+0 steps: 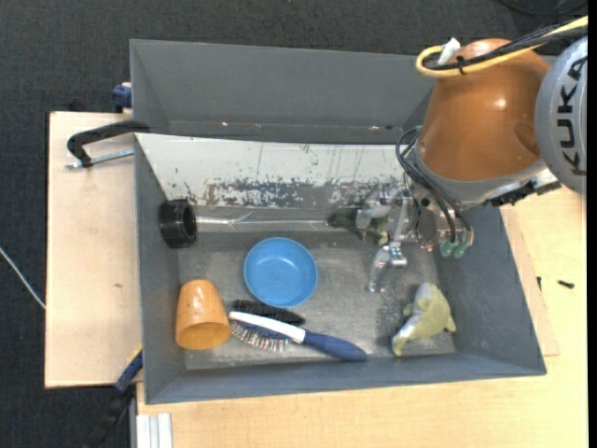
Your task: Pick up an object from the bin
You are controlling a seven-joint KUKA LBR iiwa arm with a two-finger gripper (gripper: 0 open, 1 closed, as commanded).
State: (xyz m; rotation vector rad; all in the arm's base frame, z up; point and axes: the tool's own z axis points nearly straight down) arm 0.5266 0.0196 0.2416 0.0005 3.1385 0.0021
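Observation:
My gripper [379, 276] hangs low over the bin floor in the right half, below the orange wrist cover. A pale yellow-green soft toy [424, 319] lies just to its lower right, near the bin's front right corner, apart from the gripper. A round blue bowl [280, 272] sits upright to the gripper's left, in the middle of the floor. I see nothing held in the gripper.
A toothbrush-like brush with a white and blue handle [308, 338] and a black comb [268, 312] lie along the front wall. An orange cup [201, 315] lies on its side at the front left. A black cylinder [177, 222] rests by the left wall.

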